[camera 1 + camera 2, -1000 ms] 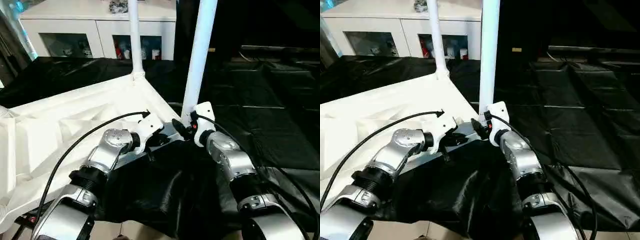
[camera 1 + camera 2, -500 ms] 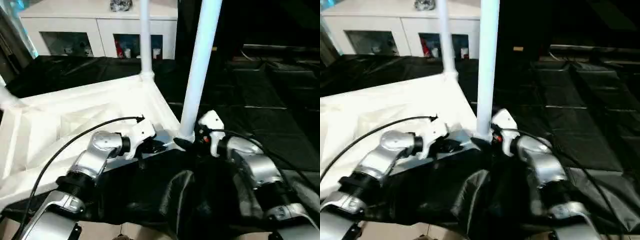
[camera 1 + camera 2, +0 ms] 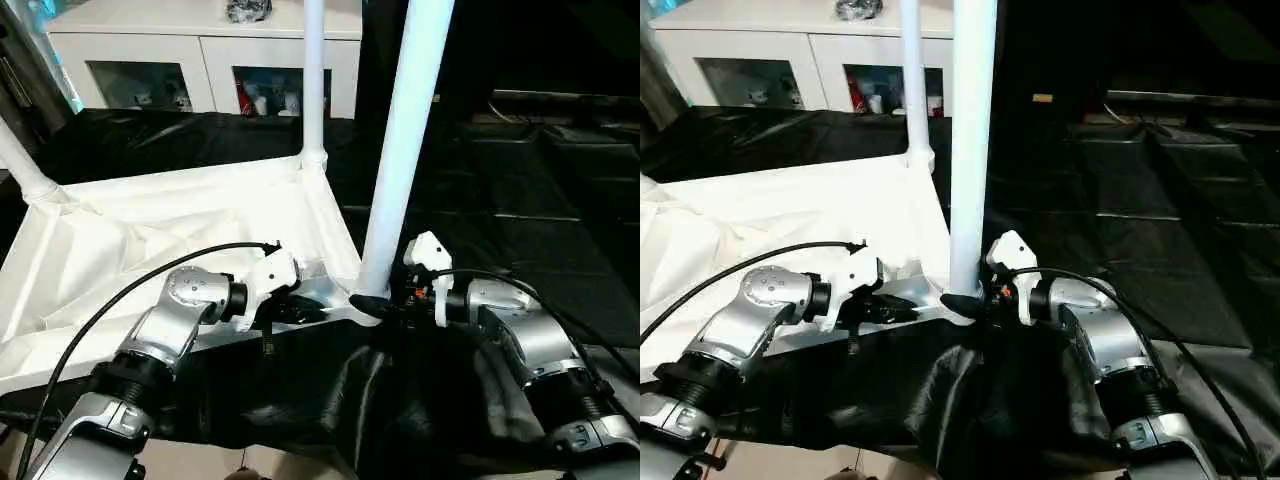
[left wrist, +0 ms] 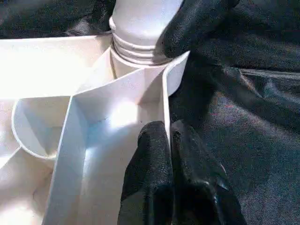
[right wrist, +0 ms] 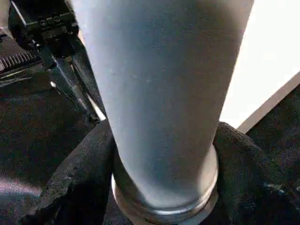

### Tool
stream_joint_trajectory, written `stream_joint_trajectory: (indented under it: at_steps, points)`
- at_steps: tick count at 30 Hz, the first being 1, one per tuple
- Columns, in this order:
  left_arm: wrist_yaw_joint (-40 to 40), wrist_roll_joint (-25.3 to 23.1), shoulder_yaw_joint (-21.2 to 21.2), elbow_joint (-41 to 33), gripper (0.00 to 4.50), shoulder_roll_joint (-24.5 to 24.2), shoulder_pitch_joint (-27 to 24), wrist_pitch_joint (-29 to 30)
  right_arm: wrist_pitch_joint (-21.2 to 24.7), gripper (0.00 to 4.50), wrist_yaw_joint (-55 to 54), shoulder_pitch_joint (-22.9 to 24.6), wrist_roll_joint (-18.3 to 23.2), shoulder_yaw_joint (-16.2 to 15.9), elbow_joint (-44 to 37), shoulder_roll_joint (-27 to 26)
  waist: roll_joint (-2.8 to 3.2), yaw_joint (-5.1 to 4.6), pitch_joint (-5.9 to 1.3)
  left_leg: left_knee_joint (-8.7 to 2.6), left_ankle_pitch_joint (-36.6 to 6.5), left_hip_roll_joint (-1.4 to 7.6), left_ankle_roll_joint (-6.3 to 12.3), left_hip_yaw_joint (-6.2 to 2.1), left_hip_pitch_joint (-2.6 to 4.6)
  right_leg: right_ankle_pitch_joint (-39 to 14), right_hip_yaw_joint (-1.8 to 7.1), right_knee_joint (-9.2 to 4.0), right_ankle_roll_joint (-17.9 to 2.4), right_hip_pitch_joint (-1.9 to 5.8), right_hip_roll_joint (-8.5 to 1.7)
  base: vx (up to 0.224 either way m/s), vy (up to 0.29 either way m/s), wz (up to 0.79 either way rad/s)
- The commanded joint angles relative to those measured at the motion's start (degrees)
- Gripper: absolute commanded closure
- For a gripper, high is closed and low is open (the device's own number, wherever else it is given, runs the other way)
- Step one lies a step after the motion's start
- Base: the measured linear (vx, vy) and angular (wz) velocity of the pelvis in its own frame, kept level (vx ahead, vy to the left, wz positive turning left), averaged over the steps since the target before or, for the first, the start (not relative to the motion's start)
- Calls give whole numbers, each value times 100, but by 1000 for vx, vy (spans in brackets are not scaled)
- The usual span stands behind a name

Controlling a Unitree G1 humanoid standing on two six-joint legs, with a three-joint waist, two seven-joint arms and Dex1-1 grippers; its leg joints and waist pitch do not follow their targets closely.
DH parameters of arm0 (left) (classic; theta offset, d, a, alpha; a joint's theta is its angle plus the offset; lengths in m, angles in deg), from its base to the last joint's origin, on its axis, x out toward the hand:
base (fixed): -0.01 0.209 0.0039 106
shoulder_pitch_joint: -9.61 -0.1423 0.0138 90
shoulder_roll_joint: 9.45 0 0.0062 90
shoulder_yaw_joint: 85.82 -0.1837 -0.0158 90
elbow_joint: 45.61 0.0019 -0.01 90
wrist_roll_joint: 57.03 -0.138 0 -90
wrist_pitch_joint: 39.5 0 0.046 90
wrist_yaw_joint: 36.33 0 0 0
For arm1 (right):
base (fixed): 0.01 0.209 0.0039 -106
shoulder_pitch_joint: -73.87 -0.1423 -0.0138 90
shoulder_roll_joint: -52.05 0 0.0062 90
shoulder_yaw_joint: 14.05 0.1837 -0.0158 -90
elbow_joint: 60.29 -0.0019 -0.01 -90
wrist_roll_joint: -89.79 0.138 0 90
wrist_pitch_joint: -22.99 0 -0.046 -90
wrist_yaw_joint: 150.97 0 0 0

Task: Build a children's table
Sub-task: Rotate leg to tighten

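Note:
The children's table (image 3: 180,240) lies upside down on black cloth, ribbed underside up. Three white legs stand in its corner sockets: a near one (image 3: 403,150), a far one (image 3: 313,80) and one at the left edge (image 3: 18,160). My left gripper (image 4: 168,140) is shut on the thin rim wall beside the near corner socket (image 4: 140,51). My right gripper (image 3: 375,305) is closed around the base of the near leg (image 5: 159,93), with one black finger (image 5: 79,183) on each side of it.
A white cabinet (image 3: 200,60) with glass-fronted compartments stands at the back left. Black cloth (image 3: 520,200) covers the ground to the right and behind. It bunches into folds (image 3: 350,400) under the table's near corner, between my forearms.
The table has turned and slid to the right, bringing the left leg into view. My right forearm has swung outward, its gripper still at the near leg's base. My left gripper stays on the rim.

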Motion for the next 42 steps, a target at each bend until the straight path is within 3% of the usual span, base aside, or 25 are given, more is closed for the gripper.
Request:
stream_joint_trajectory:
  at_steps: [1,6,9,10,11,14,15,19,20,21,24,28,29,32,36,42]
  points:
    - [1,249,32,-157,450,63,-44,-8,88,178,172,75,81,-157,-216,-27,-83,5,-330,-392,-1512,160,237,-16,29,-1838,250,-492,-1067,274,-334,0,0,0]
    - [638,28,168,110,450,265,140,-34,100,182,-363,154,-96,-152,-103,-278,-76,0,-322,-395,-1479,160,230,-12,26,-1809,251,-496,-1068,263,-329,0,0,0]
    - [1296,-101,286,444,450,565,423,110,209,182,-1676,-37,-431,13,495,-767,-62,-48,-300,-418,-1767,130,38,-34,55,-2375,234,-547,-926,235,-333,0,0,0]
    - [1296,-101,286,444,450,565,423,110,209,182,-1676,-37,-431,13,495,-767,-75,-64,-299,-412,-1792,120,8,-35,54,-2474,231,-553,-890,236,-333,0,0,0]
    - [1438,-96,314,517,450,667,502,148,257,183,-2072,-127,-474,103,724,-941,-19,-64,-292,-415,-1908,123,-13,-56,78,-2662,230,-578,-821,224,-349,0,0,0]
    - [1950,-197,338,752,450,953,730,184,350,183,-3038,-412,-452,402,1290,-1378,-35,-160,-285,-409,-2131,99,-67,-66,89,-2967,217,-621,-730,182,-342,0,0,0]
    - [2079,-240,333,822,450,1024,787,170,342,183,-3258,-483,-441,467,1414,-1483,-9,-154,-290,-407,-2154,100,-76,-76,103,-2992,212,-629,-718,183,-349,0,0,0]
    - [2492,-374,305,1048,450,1273,955,126,31,183,-3864,-695,-640,447,1690,-1790,-14,-161,-311,-419,-1960,115,-37,-58,64,-2455,236,-602,-811,196,-334,0,0,0]
    - [2512,-386,273,1102,450,1380,992,58,-418,183,-4101,-781,-825,351,1807,-1938,-18,-155,-331,-414,-1874,113,-16,-56,48,-2271,239,-575,-873,224,-343,0,0,0]
    - [2473,-387,257,1084,450,1384,978,19,-539,183,-3861,-766,-758,327,1781,-1950,-22,-148,-335,-412,-1836,118,-2,-51,46,-2175,243,-570,-899,221,-348,0,0,0]
    - [2100,-294,206,892,450,1306,821,-122,-406,111,-3111,-673,-273,545,1530,-1936,-26,-118,-360,-388,-1552,119,213,-27,23,-1520,253,-505,-1097,284,-336,0,0,0]
    - [1814,-208,194,787,450,1193,693,-199,-458,92,-2717,-639,-232,460,1434,-1764,-14,-105,-367,-381,-1303,118,316,-20,2,-1286,236,-479,-1200,315,-340,0,0,0]
    - [1645,-201,167,723,450,1089,617,-225,-466,66,-2429,-583,-243,366,1314,-1586,-25,-96,-367,-375,-1284,122,340,-17,0,-1267,236,-481,-1214,328,-339,0,0,0]
    - [1471,-169,165,680,450,970,551,-264,-556,55,-2158,-548,-264,293,1268,-1377,-4,-101,-358,-384,-1327,133,352,-15,9,-1360,233,-488,-1238,311,-339,0,0,0]
    - [1058,-82,196,555,450,765,446,-272,-556,40,-1433,-435,-247,252,1011,-969,-27,-101,-348,-389,-1449,138,329,-15,8,-1530,239,-499,-1197,316,-333,0,0,0]
    - [487,64,157,302,450,486,283,-141,-542,40,-441,-223,-50,105,435,-431,-17,-36,-368,-367,-1221,161,435,-2,20,-1103,235,-450,-1332,327,-329,0,0,0]
